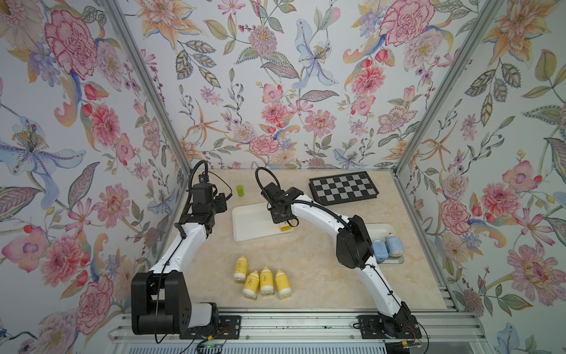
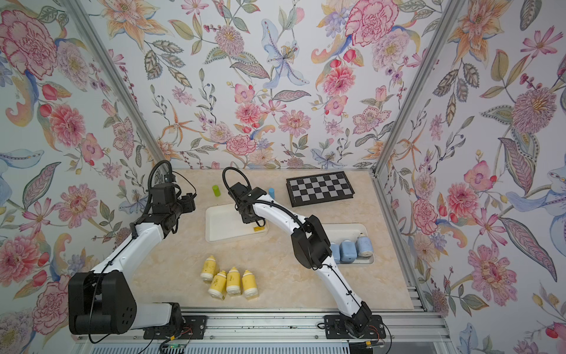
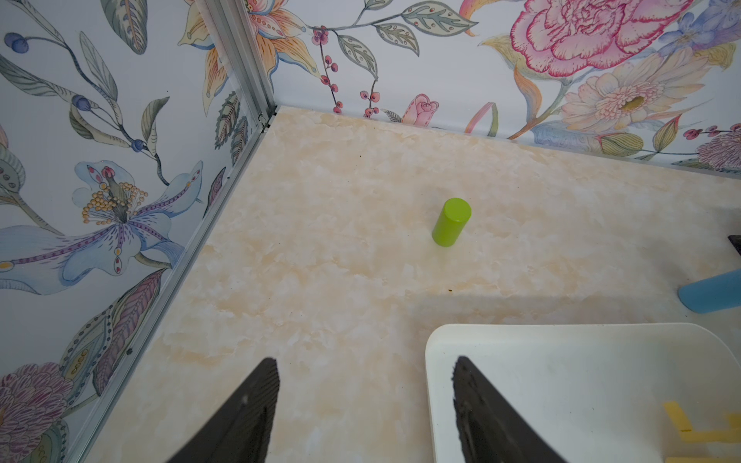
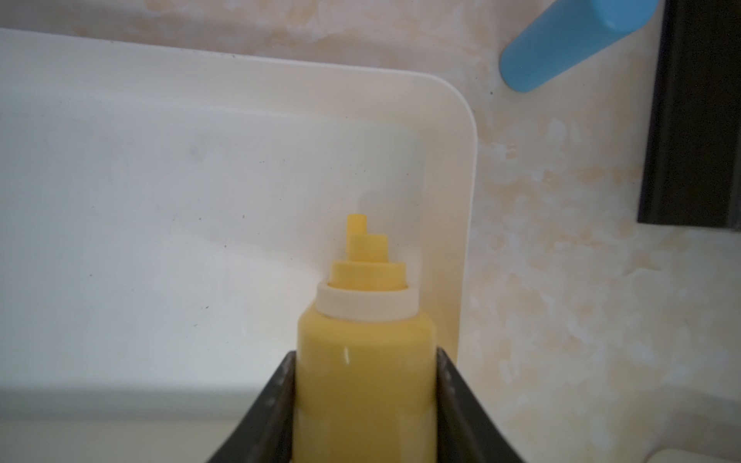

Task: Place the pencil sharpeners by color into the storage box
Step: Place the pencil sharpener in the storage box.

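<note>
Air alone sits between the fingers of the left pincer (image 3: 365, 360), which hangs released over the pale marbled table (image 1: 321, 275) at the left rim of a shallow white plastic tray (image 1: 248, 223), with one small green upright cylinder (image 3: 451, 222) beyond it. Nearer the front, four yellow bottle-shaped pencil sharpeners with white bases (image 1: 266, 280) are grouped close together on the table. The right pincer (image 4: 365, 354) is clenched on a fifth yellow sharpener (image 4: 361, 385), gripping its round body below the white collar and holding it over the tray's near right corner, so that tray has nothing resting in it yet. Further right stand one small blue cylinder (image 2: 271, 192) and one black-and-grey chequered board (image 1: 344, 187). A second white tray (image 2: 346, 226) on the right holds the pale-blue rounded sharpeners (image 2: 347, 249): three show, and the arm may hide more. The yellow pieces look like light, stiff, glossy plastic, so likely slippery and apt to roll. The plain barrel seems the safest place to grip, square across its middle and away from the stepped, ribbed tip.
</note>
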Controlling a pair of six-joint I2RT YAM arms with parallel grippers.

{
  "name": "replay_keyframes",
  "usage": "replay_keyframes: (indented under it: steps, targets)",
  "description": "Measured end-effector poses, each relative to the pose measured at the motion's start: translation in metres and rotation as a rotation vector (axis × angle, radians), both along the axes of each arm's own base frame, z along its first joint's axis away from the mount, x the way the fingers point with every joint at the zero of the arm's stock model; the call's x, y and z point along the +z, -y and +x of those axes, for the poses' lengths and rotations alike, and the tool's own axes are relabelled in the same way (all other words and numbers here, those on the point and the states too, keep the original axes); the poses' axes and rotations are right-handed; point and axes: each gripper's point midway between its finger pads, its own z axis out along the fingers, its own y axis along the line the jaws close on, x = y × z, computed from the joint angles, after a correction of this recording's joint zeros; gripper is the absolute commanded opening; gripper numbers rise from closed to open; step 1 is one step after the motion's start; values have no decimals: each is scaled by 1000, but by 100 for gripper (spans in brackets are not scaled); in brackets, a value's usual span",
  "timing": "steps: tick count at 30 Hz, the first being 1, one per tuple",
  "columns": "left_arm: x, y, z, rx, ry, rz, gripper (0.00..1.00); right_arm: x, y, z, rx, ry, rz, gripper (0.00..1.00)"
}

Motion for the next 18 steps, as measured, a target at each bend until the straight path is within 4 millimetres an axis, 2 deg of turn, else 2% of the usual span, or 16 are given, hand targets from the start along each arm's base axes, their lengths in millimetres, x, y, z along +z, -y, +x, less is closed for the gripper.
replay_keyframes:
  steps: [9, 18]
  targets:
    - [0, 0, 0, 0, 0, 0, 70, 0, 17, -2, -32, 7, 1, 34]
    - [0, 2, 0, -4, 0, 0, 71, -2, 18, -1, -34, 2, 21, 56]
